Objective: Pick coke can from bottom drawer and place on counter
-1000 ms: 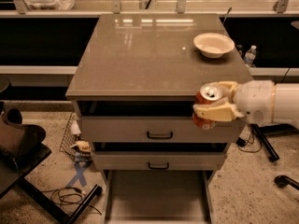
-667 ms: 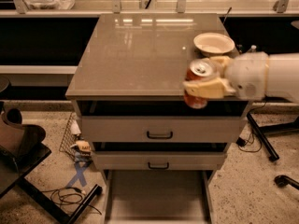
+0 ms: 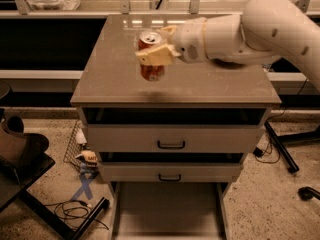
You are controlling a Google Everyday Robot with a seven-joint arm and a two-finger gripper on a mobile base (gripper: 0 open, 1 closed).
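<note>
Claw (image 3: 154,45) clamps the coke can (image 3: 151,72) upright between its fingers, over the counter (image 3: 107,79).

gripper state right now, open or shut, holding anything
Gripper: shut on the coke can, holding it upright over the counter.
</note>
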